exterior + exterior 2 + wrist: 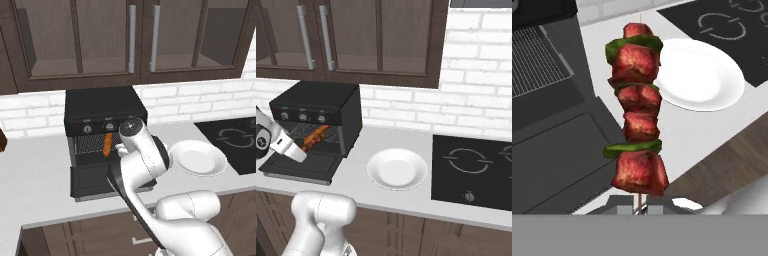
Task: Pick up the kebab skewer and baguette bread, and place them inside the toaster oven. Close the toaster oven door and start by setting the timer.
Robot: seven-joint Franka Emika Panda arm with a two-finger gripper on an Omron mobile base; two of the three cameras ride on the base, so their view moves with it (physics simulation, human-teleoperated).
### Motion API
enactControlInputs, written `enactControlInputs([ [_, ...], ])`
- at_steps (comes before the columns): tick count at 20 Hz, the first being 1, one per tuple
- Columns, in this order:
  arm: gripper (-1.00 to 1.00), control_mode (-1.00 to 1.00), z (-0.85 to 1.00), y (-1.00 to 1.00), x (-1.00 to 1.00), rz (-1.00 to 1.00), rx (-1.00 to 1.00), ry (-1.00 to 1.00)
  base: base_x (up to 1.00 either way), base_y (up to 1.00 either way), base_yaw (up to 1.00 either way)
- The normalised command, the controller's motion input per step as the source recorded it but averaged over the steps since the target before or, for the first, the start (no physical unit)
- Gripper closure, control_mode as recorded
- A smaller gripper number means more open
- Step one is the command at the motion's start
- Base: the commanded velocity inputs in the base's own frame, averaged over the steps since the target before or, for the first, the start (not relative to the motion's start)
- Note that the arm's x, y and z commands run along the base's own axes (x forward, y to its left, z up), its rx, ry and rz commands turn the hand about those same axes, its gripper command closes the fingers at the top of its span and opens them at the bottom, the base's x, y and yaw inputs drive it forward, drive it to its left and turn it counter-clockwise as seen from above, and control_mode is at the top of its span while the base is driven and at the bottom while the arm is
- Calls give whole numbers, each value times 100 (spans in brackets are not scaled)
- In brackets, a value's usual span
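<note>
Jaws shut on the skewer's bare stick, meat end pointing away from the hand.

Left base view: oven against the brick wall at 11 o'clock from frame centre, under the cabinets. Door dropped flat onto the counter. Baguette lying on the rack inside, orange-brown, end toward the opening. Arm rising from 5 o'clock, wrist in front of the oven mouth and covering the right side of the door; gripper itself hidden behind the wrist. White plate on the counter at 3 o'clock from the oven, just beside the arm. Cooktop at the right edge.

Right base view: oven at 9 o'clock, door down. Gripper at the left edge, over the door at the oven mouth. Skewer running from the hand toward 1 o'clock in front of the opening, only the baguette on the rack. Plate at centre, well apart from the oven; cooktop at 3 o'clock.

Hand view: skewer standing from 6 to 12 o'clock, red meat chunks with green slices between, stick gripped at the bottom edge. Rack at 10 o'clock, door below it at 8 o'clock. Plate at 2 o'clock behind the skewer.
</note>
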Motion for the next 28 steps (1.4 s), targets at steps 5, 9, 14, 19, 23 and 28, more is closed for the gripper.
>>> enactControlInputs([
  [5,100,-100,-24,83,0,-6,0,0,0,0,0],
  [9,100,-100,-31,62,14,-5,0,0,0,0,0],
  [14,100,-100,-22,54,32,0,0,0,0,0,0],
  [19,100,-100,-42,29,17,0,0,0,0,0,0],
  [23,100,-100,-56,26,2,0,0,0,0,0,0],
  [28,100,-100,-25,13,19,0,0,0,0,0,0],
])
